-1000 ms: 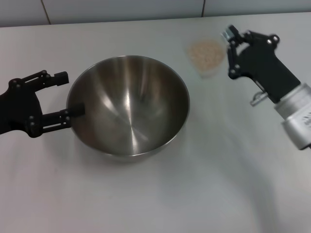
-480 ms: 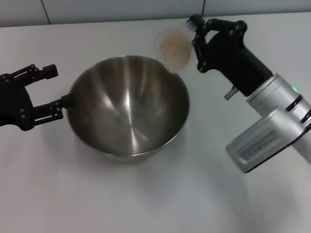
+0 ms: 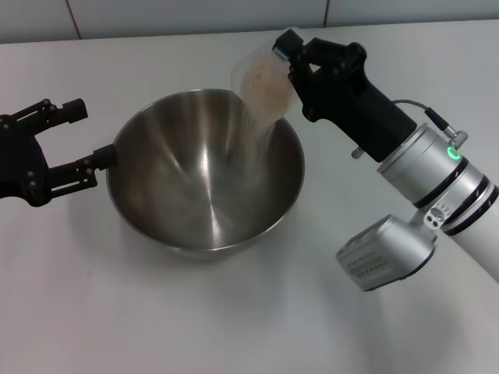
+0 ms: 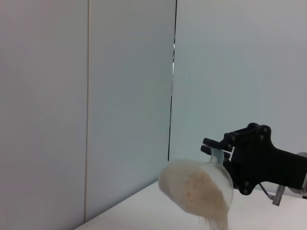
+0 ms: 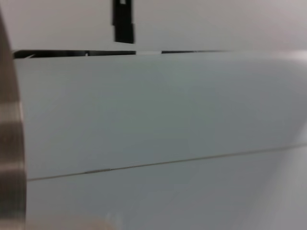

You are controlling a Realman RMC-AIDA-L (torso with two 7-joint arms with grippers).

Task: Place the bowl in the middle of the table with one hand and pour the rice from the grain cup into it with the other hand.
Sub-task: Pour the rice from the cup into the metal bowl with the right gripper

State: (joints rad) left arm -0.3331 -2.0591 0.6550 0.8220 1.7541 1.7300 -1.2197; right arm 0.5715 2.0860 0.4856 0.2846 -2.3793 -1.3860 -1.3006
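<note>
The steel bowl point(image 3: 204, 173) stands in the middle of the white table point(image 3: 234, 312). My right gripper point(image 3: 290, 53) is shut on the clear grain cup point(image 3: 263, 78) and holds it tipped over the bowl's far right rim. Rice point(image 3: 260, 125) streams from the cup down into the bowl. In the left wrist view the tilted cup point(image 4: 199, 189) shows with rice point(image 4: 218, 223) spilling from its lip, held by the right gripper point(image 4: 216, 151). My left gripper point(image 3: 82, 132) is open just left of the bowl's rim, with its lower finger close to the rim.
A pale tiled wall point(image 3: 195, 15) runs behind the table's far edge. The right arm's silver forearm point(image 3: 433, 195) reaches over the table's right side. The bowl's side point(image 5: 9, 143) fills one edge of the right wrist view.
My right gripper has lifted the cup, swung it left over the bowl and tipped it; rice now pours out. My left gripper has drawn slightly back from the bowl's rim.
</note>
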